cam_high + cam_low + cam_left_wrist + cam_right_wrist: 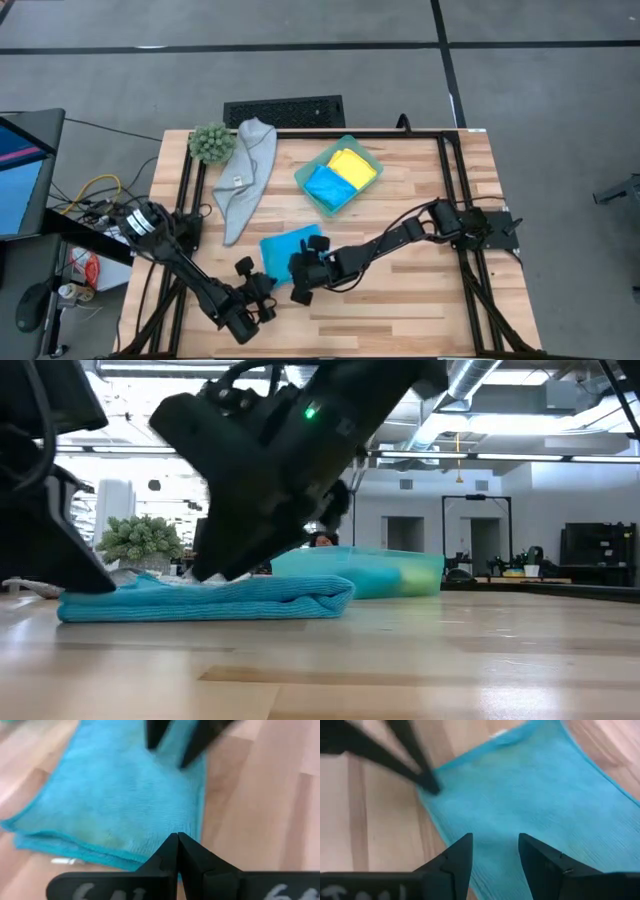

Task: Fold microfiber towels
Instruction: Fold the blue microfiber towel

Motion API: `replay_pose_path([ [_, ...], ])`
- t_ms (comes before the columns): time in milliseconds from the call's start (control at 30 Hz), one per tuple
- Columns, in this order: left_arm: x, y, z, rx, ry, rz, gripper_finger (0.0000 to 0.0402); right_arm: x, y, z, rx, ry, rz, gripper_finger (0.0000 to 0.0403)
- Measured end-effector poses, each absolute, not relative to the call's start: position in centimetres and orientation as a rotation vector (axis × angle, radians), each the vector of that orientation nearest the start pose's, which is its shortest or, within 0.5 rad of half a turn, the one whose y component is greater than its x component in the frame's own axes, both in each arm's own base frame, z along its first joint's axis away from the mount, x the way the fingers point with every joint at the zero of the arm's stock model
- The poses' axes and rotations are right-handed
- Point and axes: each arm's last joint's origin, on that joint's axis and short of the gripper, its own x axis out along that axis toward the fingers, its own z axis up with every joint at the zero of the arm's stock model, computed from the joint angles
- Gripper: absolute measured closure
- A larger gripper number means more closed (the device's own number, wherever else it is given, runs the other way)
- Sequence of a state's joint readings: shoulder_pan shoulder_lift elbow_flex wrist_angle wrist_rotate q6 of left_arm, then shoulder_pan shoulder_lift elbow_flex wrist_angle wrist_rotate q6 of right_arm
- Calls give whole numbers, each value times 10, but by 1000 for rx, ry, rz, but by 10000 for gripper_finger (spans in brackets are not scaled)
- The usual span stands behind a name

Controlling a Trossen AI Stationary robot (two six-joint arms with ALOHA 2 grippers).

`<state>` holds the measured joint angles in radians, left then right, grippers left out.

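Both end effectors meet folded blue towel [285, 248].

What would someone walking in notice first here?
Two dark robot arms meet over a folded blue towel near the table's front middle: the left gripper shut at its edge, the right gripper partly open above it. Behind, a teal tray holds folded yellow and blue towels, and a grey towel lies limp.

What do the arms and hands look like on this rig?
Both arms are dark, jointed links with black cabling along them. The left hand has two flat black tapered fingers on a black crossbar with pale, blurred markings. The right hand has the same build. A green light glows on the arm body in the low view.
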<state>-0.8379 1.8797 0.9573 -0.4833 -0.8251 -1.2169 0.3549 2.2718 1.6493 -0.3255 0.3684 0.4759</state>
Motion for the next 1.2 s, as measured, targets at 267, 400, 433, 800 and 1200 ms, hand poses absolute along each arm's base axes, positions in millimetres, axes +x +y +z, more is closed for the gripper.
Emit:
replay_pose_path([
  [267,228,-224,109,-123,745,441,402,424,133,138,343,1073,-567,211],
  [400,231,-227,111,-106,733,408,402,425,121,137,393,1097,-612,185],
  [433,232,-228,113,-104,732,402,402,427,119,137,403,1095,-609,179],
  [800,240,-239,160,43,692,416,402,417,106,179,390,1074,-593,163],
  [1200,227,-212,131,63,668,471,402,420,74,169,452,1121,-572,163],
])
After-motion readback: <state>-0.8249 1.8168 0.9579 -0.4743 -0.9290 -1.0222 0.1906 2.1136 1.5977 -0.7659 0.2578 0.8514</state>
